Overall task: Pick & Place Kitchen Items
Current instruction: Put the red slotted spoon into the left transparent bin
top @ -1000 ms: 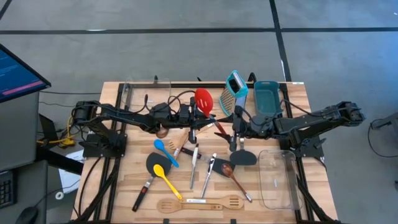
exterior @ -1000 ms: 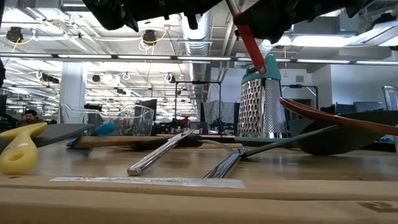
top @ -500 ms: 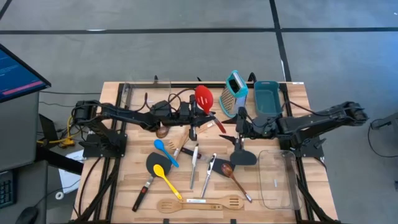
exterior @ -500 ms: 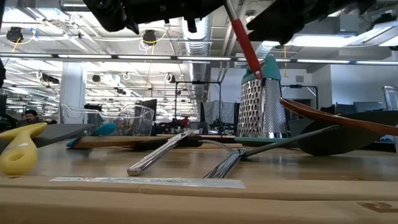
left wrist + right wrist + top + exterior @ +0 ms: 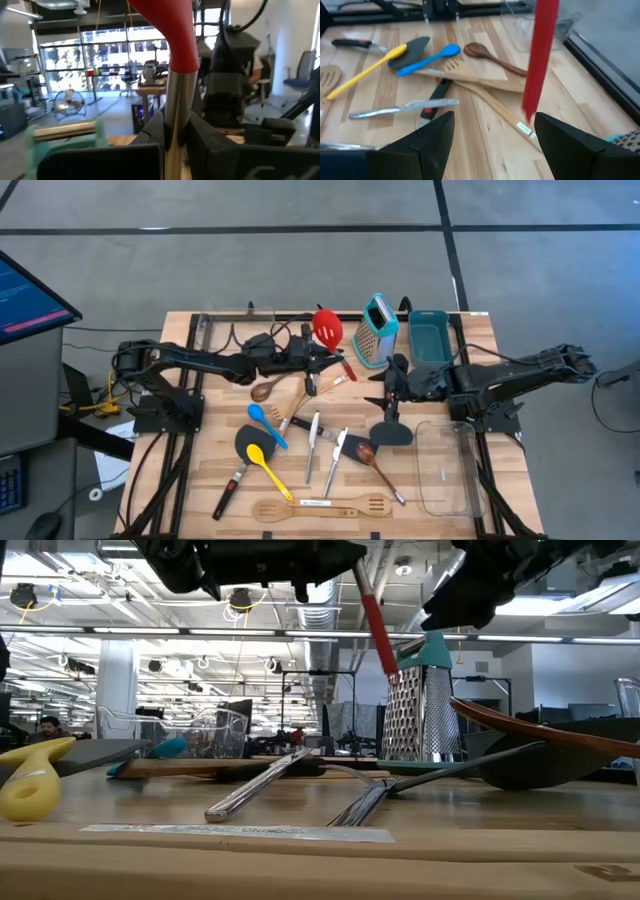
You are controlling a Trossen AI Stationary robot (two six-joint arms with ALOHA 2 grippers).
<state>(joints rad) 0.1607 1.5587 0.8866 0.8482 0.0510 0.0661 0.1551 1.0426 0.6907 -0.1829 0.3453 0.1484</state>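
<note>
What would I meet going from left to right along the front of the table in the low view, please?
Yellow spoon → metal knife → second metal utensil → black spatula.

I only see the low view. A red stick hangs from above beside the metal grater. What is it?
Observer: The handle of a red-headed spoon with a metal neck, lifted clear of the table.
Operator: What holds it up?
Observer: The left gripper, jaws shut on the metal neck.
Operator: Is the other arm helping?
Observer: No. The right gripper has its jaws open, and the handle's end hangs just ahead of them, untouched.
</note>
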